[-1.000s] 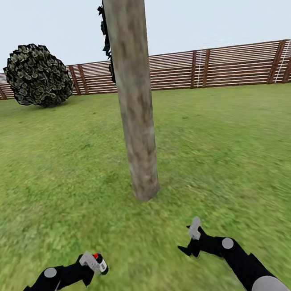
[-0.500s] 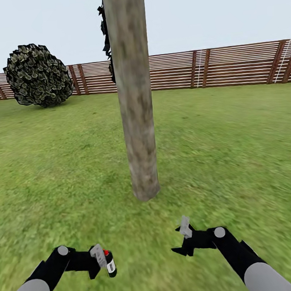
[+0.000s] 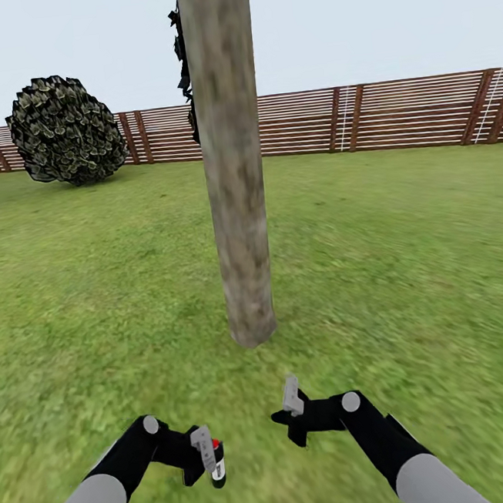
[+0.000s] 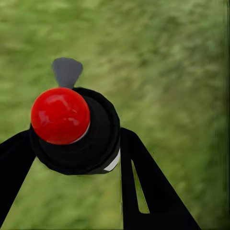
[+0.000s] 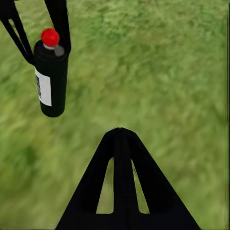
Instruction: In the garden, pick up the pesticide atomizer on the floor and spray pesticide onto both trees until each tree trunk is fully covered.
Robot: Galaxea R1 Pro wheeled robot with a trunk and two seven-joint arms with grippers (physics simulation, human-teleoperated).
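Swinging inward over the last second, both arms have drawn toward the middle of the head view, low over the grass. The left pincer (image 3: pixel 206 456) is clamped on the pesticide atomizer (image 3: pixel 217 462), a small black can with a red cap and a white label. It was out toward the robot's left a second ago and now hangs well short of the base of the tree trunk (image 3: pixel 237 206). The right pincer (image 3: pixel 293 411) has also slid inward and holds nothing; its fingers look pressed together.

The trunk, fence (image 3: pixel 392 115) and round bush (image 3: pixel 66 130) sit exactly where they were, so the camera has held steady. This suggests the can is being lined up on the trunk, though its nozzle appears to point sideways.

The left wrist view looks straight down on the red cap (image 4: pixel 60 115), with a grey tab beside it and the black fingers on either side. The right wrist view adds the can's whole side (image 5: pixel 51 79), hanging upright above the grass with its label showing.
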